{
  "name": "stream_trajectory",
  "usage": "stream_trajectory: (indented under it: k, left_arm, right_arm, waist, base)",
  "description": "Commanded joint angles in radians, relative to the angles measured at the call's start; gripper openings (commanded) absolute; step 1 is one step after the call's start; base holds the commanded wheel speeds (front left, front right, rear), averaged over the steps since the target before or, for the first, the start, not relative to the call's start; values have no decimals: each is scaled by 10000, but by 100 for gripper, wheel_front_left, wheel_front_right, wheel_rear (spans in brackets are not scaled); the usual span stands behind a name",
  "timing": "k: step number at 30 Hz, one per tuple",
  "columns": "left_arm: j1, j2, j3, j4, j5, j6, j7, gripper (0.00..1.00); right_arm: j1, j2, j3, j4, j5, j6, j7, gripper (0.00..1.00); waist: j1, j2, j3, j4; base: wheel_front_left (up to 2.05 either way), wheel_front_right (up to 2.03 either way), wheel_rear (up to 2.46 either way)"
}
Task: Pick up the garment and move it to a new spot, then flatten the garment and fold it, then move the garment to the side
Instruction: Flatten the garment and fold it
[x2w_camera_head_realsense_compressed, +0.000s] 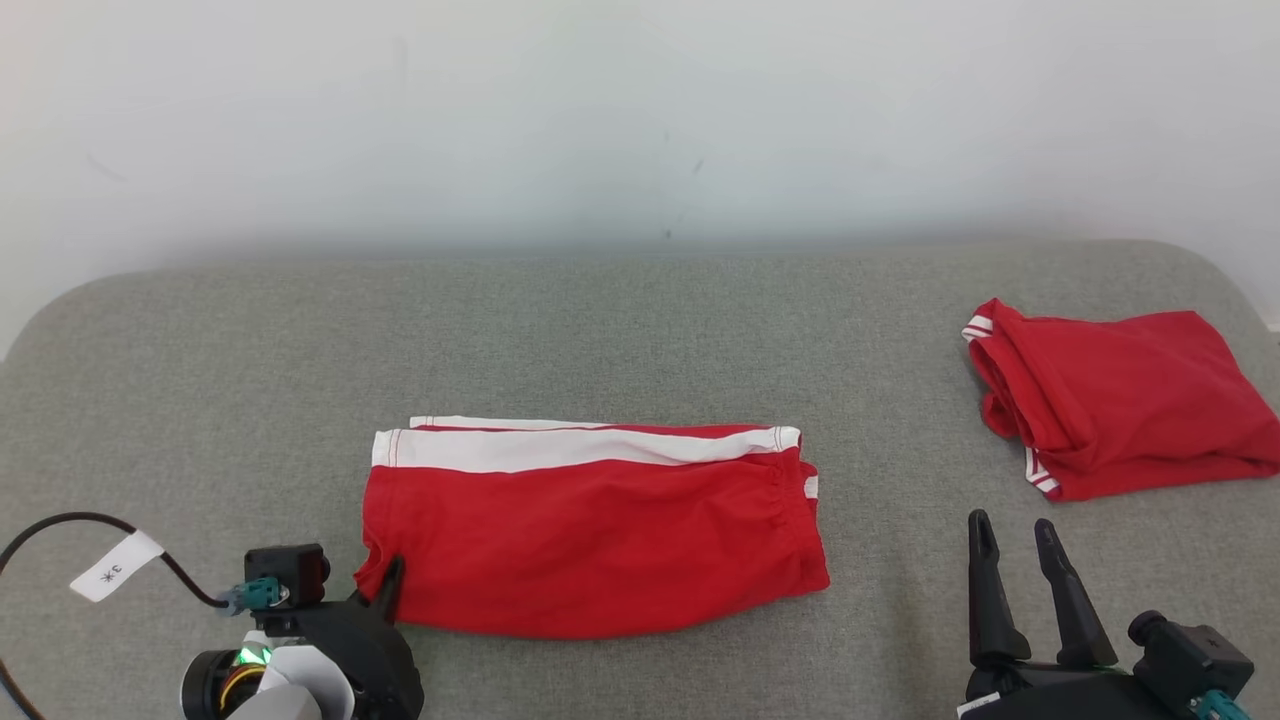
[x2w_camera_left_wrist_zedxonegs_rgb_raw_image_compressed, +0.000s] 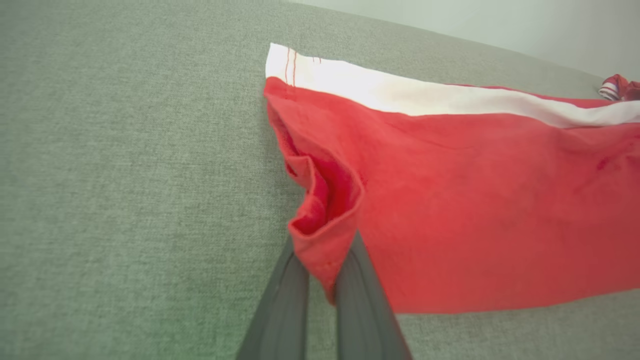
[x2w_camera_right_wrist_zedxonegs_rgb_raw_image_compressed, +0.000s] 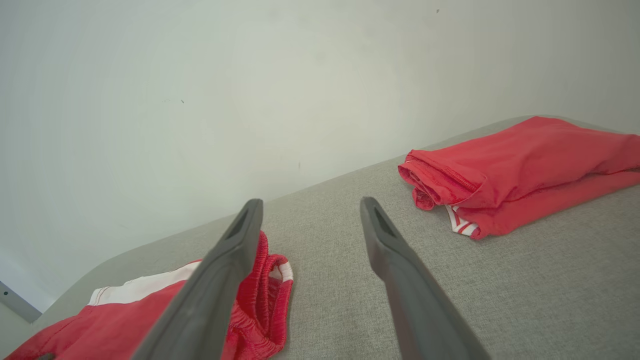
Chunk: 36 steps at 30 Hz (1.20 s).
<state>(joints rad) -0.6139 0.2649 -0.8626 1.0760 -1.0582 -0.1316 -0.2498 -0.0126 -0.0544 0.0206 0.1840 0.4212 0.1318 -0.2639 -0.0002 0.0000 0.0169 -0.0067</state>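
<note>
The garment (x2w_camera_head_realsense_compressed: 600, 530), red shorts with a white side stripe, lies flat in the middle of the grey surface (x2w_camera_head_realsense_compressed: 640, 330). My left gripper (x2w_camera_head_realsense_compressed: 385, 590) is at its near left corner, shut on the red hem. In the left wrist view that corner of the garment (x2w_camera_left_wrist_zedxonegs_rgb_raw_image_compressed: 450, 200) is pinched and bunched up between the two dark fingers (x2w_camera_left_wrist_zedxonegs_rgb_raw_image_compressed: 285, 300). My right gripper (x2w_camera_head_realsense_compressed: 1015, 545) stands open to the right of the garment, above the surface, nothing between its fingers. The right wrist view shows my right gripper (x2w_camera_right_wrist_zedxonegs_rgb_raw_image_compressed: 310, 215) open, with the garment's waistband end (x2w_camera_right_wrist_zedxonegs_rgb_raw_image_compressed: 260, 295) at lower left.
A second red garment (x2w_camera_head_realsense_compressed: 1120, 400) lies folded at the far right of the surface, also in the right wrist view (x2w_camera_right_wrist_zedxonegs_rgb_raw_image_compressed: 520, 170). A pale wall (x2w_camera_head_realsense_compressed: 640, 120) runs behind. A black cable with a white tag (x2w_camera_head_realsense_compressed: 115, 565) hangs by my left wrist.
</note>
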Motion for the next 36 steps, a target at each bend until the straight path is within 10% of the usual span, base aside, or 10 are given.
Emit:
stream_trajectory:
  k: [1, 2, 3, 4, 5, 22, 36]
  left_arm:
    - [140, -7, 50, -19, -69, 26, -88, 0]
    - [155, -6, 77, -55, -66, 26, -104, 3]
    - [177, 21, 61, -75, 40, 26, -122, 31]
    - [196, 57, 31, -71, 185, 26, -134, 87]
    - [207, 72, 44, -87, 293, 55, -147, 100]
    - [2845, 1047, 4839, -5878, 5095, 1933, -156, 100]
    - [5818, 348, 7322, -8573, 7478, 1619, -158, 100]
  right_arm:
    - [186, -63, -19, 45, 9, -28, 2, 100]
    - [167, -60, -14, 64, 8, -28, 2, 100]
    - [143, -57, 8, 84, 2, -28, 2, 100]
    - [126, -59, 24, 94, 0, -28, 2, 100]
    - [105, -70, 18, 96, -1, -28, 2, 100]
    - [298, -2, -740, -203, -778, -28, 2, 100]
    - [642, 41, -930, -202, -1258, -28, 2, 100]
  waist:
    - [2, 0, -27, 12]
    - [2, 0, -29, -1]
    - [2, 0, -50, -23]
    - [2, 0, -61, -39]
    - [2, 0, -73, -45]
    - [2, 0, -401, 714]
    - [2, 0, -656, 1021]
  base:
    - [0, 0, 0]
    - [0, 0, 0]
    - [0, 0, 0]
    - [0, 0, 0]
    - [0, 0, 0]
    - [0, 0, 0]
    - [0, 0, 0]
